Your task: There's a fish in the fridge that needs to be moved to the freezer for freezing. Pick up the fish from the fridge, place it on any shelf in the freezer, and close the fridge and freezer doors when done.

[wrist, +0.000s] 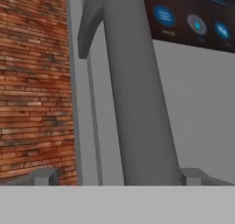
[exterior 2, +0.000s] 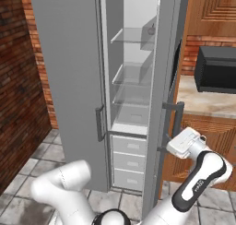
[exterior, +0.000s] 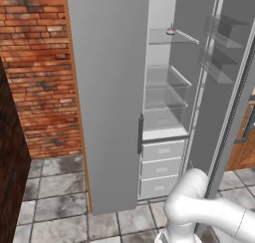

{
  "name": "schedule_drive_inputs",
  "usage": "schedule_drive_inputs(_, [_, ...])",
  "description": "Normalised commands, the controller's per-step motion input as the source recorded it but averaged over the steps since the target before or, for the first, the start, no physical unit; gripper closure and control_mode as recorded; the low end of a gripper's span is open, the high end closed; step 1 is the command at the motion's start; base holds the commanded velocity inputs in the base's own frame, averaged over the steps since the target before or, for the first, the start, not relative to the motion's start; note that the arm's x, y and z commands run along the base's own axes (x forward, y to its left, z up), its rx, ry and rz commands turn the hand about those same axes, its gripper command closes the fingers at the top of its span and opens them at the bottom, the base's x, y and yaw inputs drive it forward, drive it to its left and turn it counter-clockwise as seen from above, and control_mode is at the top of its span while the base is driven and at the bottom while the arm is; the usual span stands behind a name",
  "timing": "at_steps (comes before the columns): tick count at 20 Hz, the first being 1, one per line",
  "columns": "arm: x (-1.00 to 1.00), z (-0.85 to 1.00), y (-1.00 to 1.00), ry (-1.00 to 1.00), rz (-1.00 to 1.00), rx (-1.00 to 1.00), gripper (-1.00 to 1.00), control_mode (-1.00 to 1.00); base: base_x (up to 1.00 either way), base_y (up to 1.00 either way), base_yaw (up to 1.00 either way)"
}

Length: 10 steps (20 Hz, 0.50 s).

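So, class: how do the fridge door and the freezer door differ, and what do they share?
The fridge door stands open; the freezer door is shut. The fridge door carries a dark touchscreen panel; the freezer door is plain. The open claw straddles the fridge door's handle, not the freezer door's. Both are tall, grey, bar-handled.

There was one fish (exterior: 170,31), three glass shelves (exterior: 167,77), three white drawers (exterior: 162,168), two grey doors (exterior: 107,97), two door bins (exterior: 223,30) and one microwave (exterior 2: 215,70).
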Motion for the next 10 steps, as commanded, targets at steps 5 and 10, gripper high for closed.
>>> schedule_drive_inputs(5, [-0.07,-0.22,1.0,-0.07,0.0,-0.03,-1.0,-1.0,0.0,0.0,0.0])
schedule_drive_inputs(10, [-0.18,0.0,1.0,-0.06,0.0,-0.09,-1.0,-1.0,0.0,0.0,0.0])
